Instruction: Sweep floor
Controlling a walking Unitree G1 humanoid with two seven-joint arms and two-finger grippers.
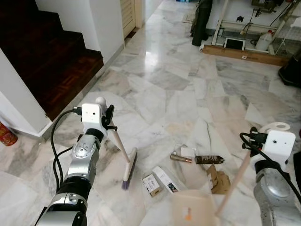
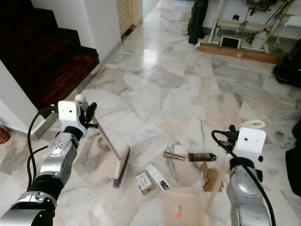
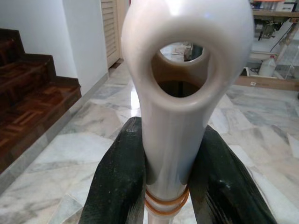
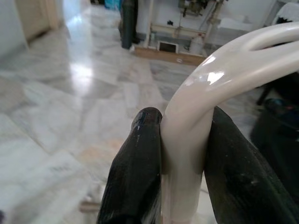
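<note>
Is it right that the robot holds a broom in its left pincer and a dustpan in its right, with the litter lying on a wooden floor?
Not quite: the litter lies on a marble floor, as the left eye view shows. The rest holds: left pincer grips the broom, right pincer the dustpan.

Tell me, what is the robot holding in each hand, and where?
The left gripper clamps the broom near its handle's top. The right gripper clamps the dustpan by its handle's top end.
</note>
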